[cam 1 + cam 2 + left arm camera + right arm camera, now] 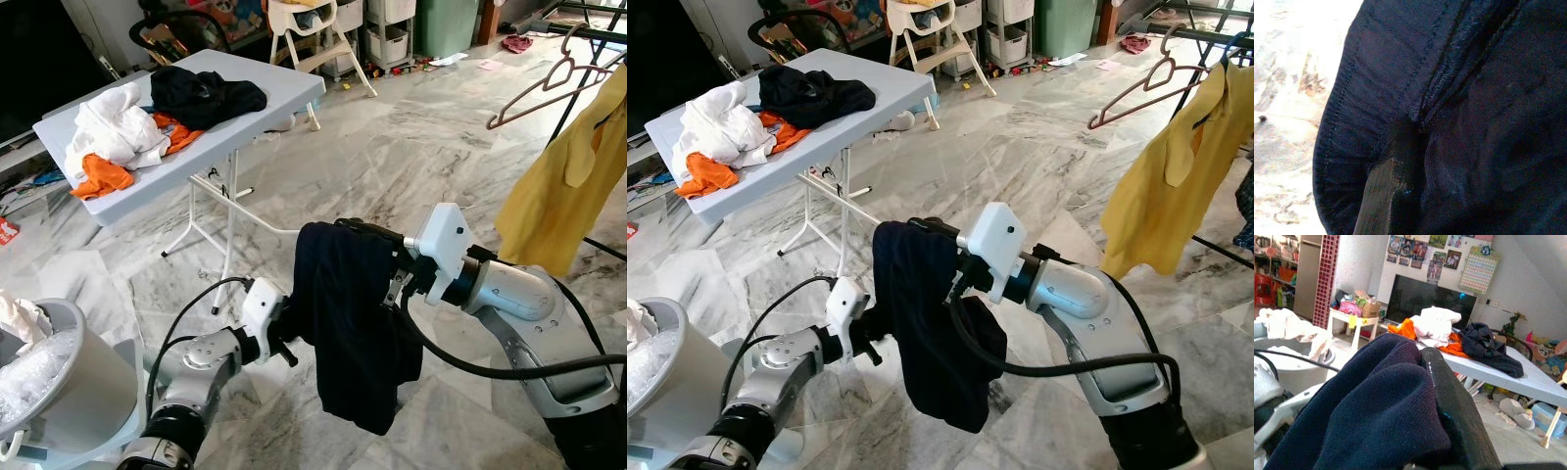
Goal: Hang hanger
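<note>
Nearest to my head cam is the dark navy garment (348,323). It hangs between both arms, draped over the right gripper (364,231) at its top edge and falling down above the marble floor (392,147). In the right wrist view one black finger (1459,406) goes along under the cloth, w/ fabric bunched over it; I cannot tell if this gripper is apart or together, the cloth covers it. The left gripper (291,338) is pushed into the garment's side from the robot's left, one finger's tip clear of the fabric. In the left wrist view I see a seam and a brownish strip (1378,196) close to the lens, but the fingers' state I cannot tell.

The hanger (549,88), empty, hangs on the drying rack (588,34) far on the right, well apart from both grippers. Just beside it hangs a yellow shirt (563,186).

On the left stands a folding table (274,93) w/ white, orange and black clothes (157,122) piled on it. At the bottom left corner is a grey laundry basket (69,392) w/ white cloth inside.
</note>
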Controlling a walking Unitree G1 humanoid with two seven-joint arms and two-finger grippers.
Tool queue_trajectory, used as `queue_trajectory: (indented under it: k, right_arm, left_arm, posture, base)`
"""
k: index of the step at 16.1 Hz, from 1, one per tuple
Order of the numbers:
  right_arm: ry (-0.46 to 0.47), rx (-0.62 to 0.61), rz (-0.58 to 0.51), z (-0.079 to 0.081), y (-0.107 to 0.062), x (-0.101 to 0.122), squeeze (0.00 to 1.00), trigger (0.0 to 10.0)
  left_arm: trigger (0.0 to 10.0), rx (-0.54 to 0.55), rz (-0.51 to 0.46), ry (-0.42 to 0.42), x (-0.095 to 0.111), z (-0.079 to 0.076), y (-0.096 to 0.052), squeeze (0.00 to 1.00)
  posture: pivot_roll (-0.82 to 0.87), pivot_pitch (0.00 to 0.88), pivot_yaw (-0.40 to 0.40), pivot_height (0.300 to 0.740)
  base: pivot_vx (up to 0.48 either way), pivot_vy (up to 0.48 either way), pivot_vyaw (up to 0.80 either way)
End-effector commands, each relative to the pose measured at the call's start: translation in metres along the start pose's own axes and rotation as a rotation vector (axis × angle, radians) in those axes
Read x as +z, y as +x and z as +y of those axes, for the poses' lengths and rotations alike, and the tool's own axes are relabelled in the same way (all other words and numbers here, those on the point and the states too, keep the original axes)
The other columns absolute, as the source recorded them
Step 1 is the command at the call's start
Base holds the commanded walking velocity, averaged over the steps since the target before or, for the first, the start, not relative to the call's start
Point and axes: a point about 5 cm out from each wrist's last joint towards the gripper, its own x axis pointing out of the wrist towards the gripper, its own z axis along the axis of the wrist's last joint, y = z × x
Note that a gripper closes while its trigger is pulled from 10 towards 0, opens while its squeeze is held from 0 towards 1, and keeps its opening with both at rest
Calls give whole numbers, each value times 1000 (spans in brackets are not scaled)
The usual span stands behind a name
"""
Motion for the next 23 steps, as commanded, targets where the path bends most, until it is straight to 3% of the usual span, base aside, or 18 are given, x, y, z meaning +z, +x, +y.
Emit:
queue_trajectory:
  k: [1,8,9,10,11,13,15,17,19,21,23]
  right_arm:
    - [-27,5,-27,-1,2,5,0,0]
    - [-52,12,23,5,2,-9,0,0]
    - [-61,43,74,10,1,-19,0,8157]
    - [-54,68,108,14,1,-27,447,10000]
    - [-52,81,134,17,1,-33,1000,10000]
    - [-89,183,221,28,-2,-48,1000,10000]
    - [-100,223,253,31,-4,-53,1000,10000]
    - [-159,269,365,33,-11,-70,1000,10000]
    - [-186,300,541,35,-25,-97,1000,10000]
    - [-211,306,628,36,-36,-112,1000,10000]
    - [-253,284,649,34,-41,-119,1000,10000]
  left_arm:
    - [0,33,9,20,3,9,-6,0]
    - [0,105,-12,33,7,18,-9,0]
    - [0,150,-32,34,12,24,-10,0]
    - [0,178,-46,34,15,28,-11,0]
    - [0,197,-54,31,17,30,-12,0]
    - [0,264,-76,45,22,37,-18,0]
    - [0,287,-79,53,22,40,-19,0]
    - [0,310,-80,63,23,41,-21,0]
    - [0,332,-79,105,24,41,-21,0]
    - [0,368,-79,143,25,42,-23,0]
    - [0,387,-75,162,26,43,-25,0]
  posture:
    - [-215,10,219,740]
    - [-209,13,217,740]
    - [-205,13,214,740]
    - [-201,13,211,740]
    - [-196,13,209,740]
    - [-183,13,203,740]
    - [-176,14,198,740]
    - [-170,17,193,740]
    - [-163,21,188,740]
    - [-155,26,184,740]
    - [-149,31,183,740]
  base:
    - [0,0,0]
    - [0,0,0]
    - [0,0,0]
    - [0,0,0]
    - [0,0,0]
    - [0,0,0]
    - [0,0,0]
    - [0,0,0]
    - [0,0,0]
    - [0,0,0]
    - [0,0,0]
